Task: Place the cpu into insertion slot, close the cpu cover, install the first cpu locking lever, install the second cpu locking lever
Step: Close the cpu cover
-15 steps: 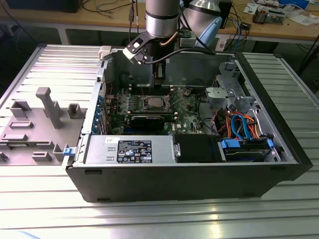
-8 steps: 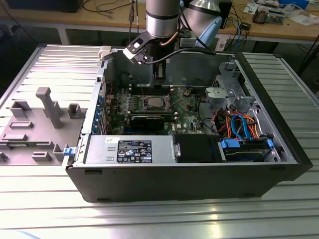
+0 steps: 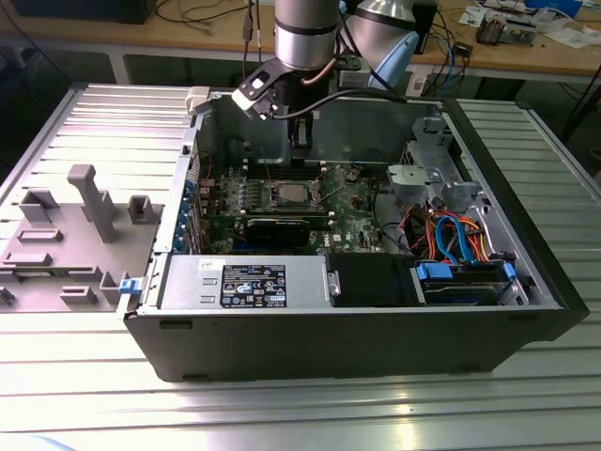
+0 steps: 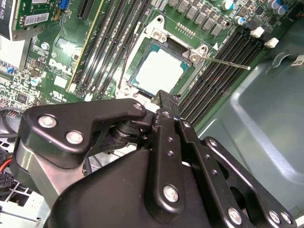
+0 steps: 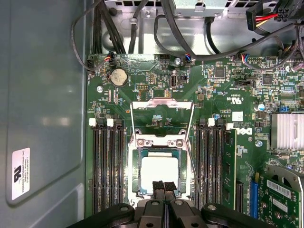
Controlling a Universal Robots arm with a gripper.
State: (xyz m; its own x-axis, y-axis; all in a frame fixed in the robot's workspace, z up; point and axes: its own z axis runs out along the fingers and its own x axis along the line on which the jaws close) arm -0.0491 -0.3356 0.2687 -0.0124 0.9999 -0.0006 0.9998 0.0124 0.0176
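1. Clearly, find the cpu (image 5: 160,173) lying flat inside the insertion slot (image 5: 135,171), silver top up.
2. Judge it light, rigid and slick on top, with a delicate underside. Best taken by two opposite edges, never pressed down on one corner.
3. Note the cpu cover (image 5: 161,105) standing open on the slot's side away from the gripper (image 5: 164,186), with green board visible through its window. Judge it thin, stiff sheet metal on a hinge, best pushed near its free edge.
4. Note a wire lever (image 4: 225,62) jutting out beside the slot. Judge it slender, springy and easy to slip off.
5. See the gripper with fingers pressed together, pinching nothing, tips over the slot's near rim just beside the cpu. Cannot tell whether touching. In the exterior view, placed at twelve o'clock from the slot.
6. Count the computer case (image 3: 329,343) as the one container, lid off. Holds the circuit board (image 3: 362,211), a long black card (image 3: 282,228) just at six o'clock from the slot, a silver power-supply box (image 3: 244,282) beyond it, and orange and blue cables (image 3: 451,235) at three o'clock.
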